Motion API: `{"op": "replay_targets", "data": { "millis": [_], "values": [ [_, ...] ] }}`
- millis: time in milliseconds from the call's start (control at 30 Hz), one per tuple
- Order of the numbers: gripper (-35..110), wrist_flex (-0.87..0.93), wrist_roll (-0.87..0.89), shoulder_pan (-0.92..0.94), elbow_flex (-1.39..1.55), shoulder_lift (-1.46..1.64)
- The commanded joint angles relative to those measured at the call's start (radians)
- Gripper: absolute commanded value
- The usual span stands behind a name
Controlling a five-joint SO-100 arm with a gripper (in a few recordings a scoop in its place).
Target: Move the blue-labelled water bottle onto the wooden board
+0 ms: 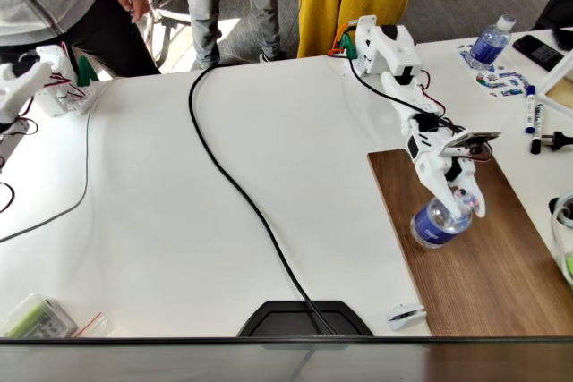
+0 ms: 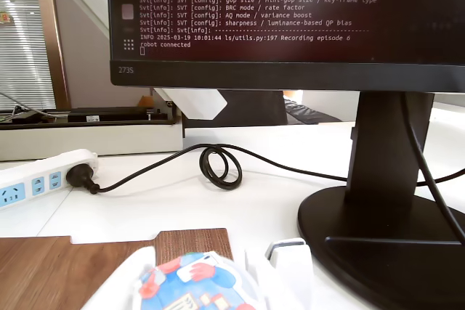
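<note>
The blue-labelled water bottle [image 1: 437, 222] is over the left part of the wooden board [image 1: 488, 275], leaning with its cap up and to the right. My white gripper [image 1: 462, 198] is shut on its neck from above. I cannot tell whether its base touches the wood. In the wrist view, the pale cap with red and blue marks [image 2: 195, 285] sits at the bottom edge between my white fingers [image 2: 289, 265]. The board's notched short edge [image 2: 87, 263] lies just beyond it.
A black cable [image 1: 235, 187] crosses the white table to a black monitor base [image 1: 304, 319]. A taller white-capped bottle [image 1: 491, 42] and markers [image 1: 530, 109] lie at the back right. People stand behind the table. The wrist view shows the monitor stand [image 2: 385, 237] and a power strip [image 2: 36, 183].
</note>
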Motion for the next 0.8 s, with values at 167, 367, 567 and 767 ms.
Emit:
{"op": "replay_targets", "data": {
  "millis": [167, 367, 567, 767],
  "values": [
    [-1, -0.06, -0.015, 0.005, -0.069, 0.006],
    [-1, -0.083, -0.02, -0.018, -0.069, -0.017],
    [-1, -0.087, -0.008, -0.066, -0.071, 0.0],
    [-1, -0.08, -0.011, -0.129, -0.071, 0.037]
  ]
}}
